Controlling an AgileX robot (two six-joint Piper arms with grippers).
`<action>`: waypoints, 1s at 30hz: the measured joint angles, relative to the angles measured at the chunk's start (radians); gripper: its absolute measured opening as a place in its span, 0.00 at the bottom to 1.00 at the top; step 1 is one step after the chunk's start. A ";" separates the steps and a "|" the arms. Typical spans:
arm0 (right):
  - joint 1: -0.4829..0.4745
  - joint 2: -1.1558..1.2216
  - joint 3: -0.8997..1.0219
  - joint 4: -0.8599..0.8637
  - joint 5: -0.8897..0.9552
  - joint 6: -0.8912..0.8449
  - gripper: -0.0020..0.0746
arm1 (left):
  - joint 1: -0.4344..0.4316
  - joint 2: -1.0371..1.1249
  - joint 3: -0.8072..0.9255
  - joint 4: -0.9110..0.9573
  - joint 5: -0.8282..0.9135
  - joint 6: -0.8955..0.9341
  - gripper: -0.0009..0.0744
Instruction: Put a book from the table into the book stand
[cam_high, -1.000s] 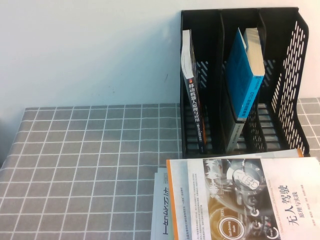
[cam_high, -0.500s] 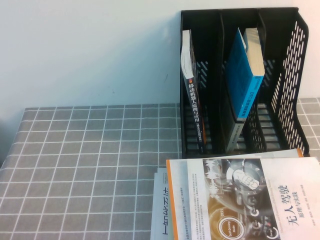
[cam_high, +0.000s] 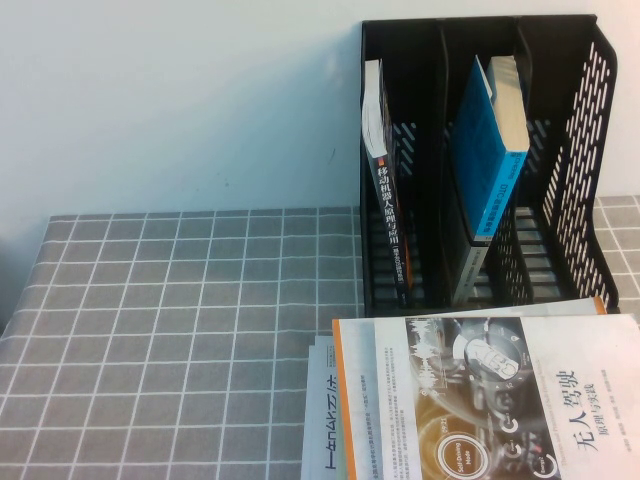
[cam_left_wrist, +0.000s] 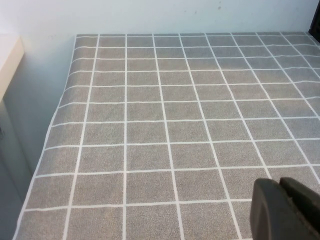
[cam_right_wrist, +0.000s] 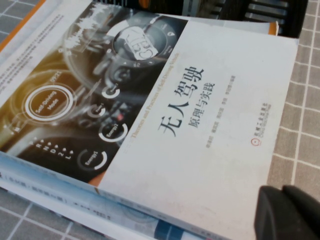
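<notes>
Standing in the upper right of the high view, the book stand (cam_high: 580, 150) rests on the table (cam_high: 180, 320) against the pale wall. The book (cam_high: 490, 150) — blue cover, pale page edge — is already inside the stand's middle compartment, upright but leaning, its top tilted toward the right divider. A thin black-spined book (cam_high: 385, 215) with an orange mark stands in the left compartment, nearly vertical against that compartment's left wall. The right compartment holds nothing visible.

In the lower right of the high view a white orange-edged book (cam_high: 490, 400) with a car dashboard picture lies flat on the table, just in front of the stand's base. It sits on top of another white book (cam_high: 322, 420), whose edge shows at its left side. The right wrist view confirms the stack: the dashboard cover on top and further page edges beneath it.

Neither arm appears in the high view. The left gripper (cam_left_wrist: 286, 210) shows only as a dark tip at the lower right of the left wrist view, above bare grid cloth — its two fingertips sit close together, touching nothing. The right gripper (cam_right_wrist: 290, 214) shows at the lower right of the right wrist view, above the corner of the dashboard-picture book; it holds nothing, and its tips likewise lie close together.
</notes>
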 joint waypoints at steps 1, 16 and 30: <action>0.000 0.000 0.000 0.000 0.000 0.000 0.02 | 0.000 0.000 0.000 0.000 0.000 0.000 0.01; 0.000 -0.002 0.007 0.000 -0.016 0.000 0.02 | 0.000 0.000 0.000 -0.002 0.000 0.000 0.01; -0.187 -0.288 0.307 -0.198 -0.356 0.008 0.02 | 0.000 0.000 0.000 -0.002 0.000 0.000 0.01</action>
